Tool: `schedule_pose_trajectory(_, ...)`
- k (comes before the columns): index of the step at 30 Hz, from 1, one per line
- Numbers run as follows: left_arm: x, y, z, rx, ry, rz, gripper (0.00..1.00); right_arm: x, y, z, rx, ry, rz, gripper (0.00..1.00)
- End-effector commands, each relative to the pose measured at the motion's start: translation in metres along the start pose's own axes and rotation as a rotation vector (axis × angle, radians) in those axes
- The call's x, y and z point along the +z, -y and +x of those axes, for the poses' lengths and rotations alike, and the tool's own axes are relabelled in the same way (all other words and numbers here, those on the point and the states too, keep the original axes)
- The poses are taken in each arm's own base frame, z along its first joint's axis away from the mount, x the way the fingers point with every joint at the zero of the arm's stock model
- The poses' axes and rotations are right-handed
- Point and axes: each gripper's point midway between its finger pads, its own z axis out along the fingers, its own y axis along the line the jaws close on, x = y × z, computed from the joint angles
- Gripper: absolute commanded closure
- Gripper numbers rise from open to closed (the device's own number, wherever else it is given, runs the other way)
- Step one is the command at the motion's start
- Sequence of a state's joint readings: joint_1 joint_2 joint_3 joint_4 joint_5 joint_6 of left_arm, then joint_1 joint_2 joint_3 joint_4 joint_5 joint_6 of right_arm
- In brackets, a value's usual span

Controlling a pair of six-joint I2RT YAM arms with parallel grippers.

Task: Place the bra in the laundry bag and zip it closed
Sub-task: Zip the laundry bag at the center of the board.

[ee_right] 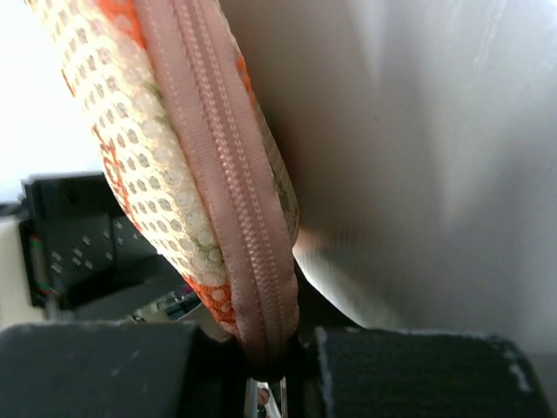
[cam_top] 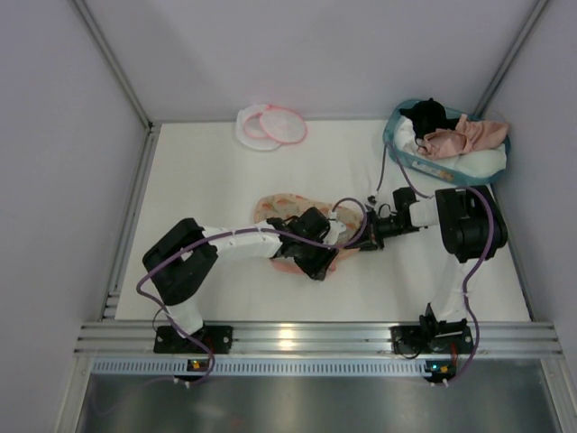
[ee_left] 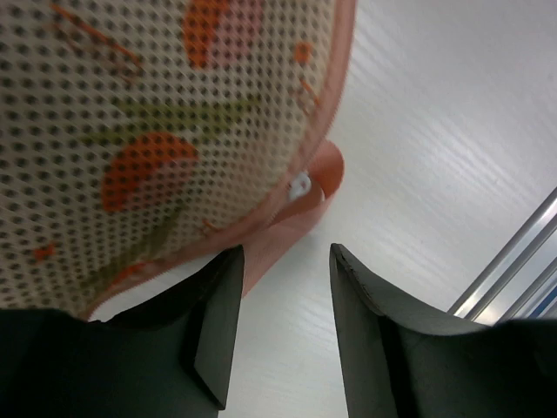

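The padded case point(ee_left: 157, 131) is cream with dark dots and orange-and-green print, trimmed pink. The round bag point(cam_top: 270, 126) is white, rimmed pink. The bra point(cam_top: 464, 137) is salmon pink, its basket point(cam_top: 390, 140) teal.

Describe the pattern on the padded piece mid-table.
Cream perforated piece, orange and green print, pink trim; best in left wrist view.

- Left tool point(ee_left: 283, 261): jaws apart, with bare counter point(ee_left: 418, 174) between and ahead of them. The pouch point(ee_left: 157, 131) crowds in just above one finger.
- Right tool point(ee_right: 274, 348): pinched on the pouch's zipper edge, no gap.
- Mid-counter: blocked by both tools at the pouch and by the left arm point(cam_top: 239, 242) lying across.
- Far strip: free between the mesh bag point(cam_top: 269, 126) and the basket point(cam_top: 397, 144).
- Basket: heaped above its rim, with the bra point(cam_top: 464, 137) on top.
- Walls point(cam_top: 54, 135) close the left, far and right sides.
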State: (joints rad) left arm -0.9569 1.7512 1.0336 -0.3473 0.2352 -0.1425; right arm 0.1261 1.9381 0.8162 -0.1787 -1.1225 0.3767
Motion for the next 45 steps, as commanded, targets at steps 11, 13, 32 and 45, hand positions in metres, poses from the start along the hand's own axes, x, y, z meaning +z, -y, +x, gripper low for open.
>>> schedule_pose_trajectory(11,0.002,-0.006,-0.062,-0.266,0.249,0.147,0.45,-0.001,0.0,0.003,0.086,0.035,-0.007,1.0)
schedule_pose_trajectory(13,0.004,-0.006,-0.061,-0.277,0.245,0.149,0.45,-0.001,0.001,0.002,0.098,0.043,-0.013,1.0)
schedule_pose_trajectory(32,0.01,0.0,-0.027,-0.357,0.18,0.182,0.57,0.0,-0.002,0.0,0.115,0.071,-0.025,1.0)
schedule_pose_trajectory(45,0.005,-0.01,-0.018,-0.403,0.141,0.105,0.48,0.0,-0.002,-0.003,0.117,0.077,-0.024,1.0)
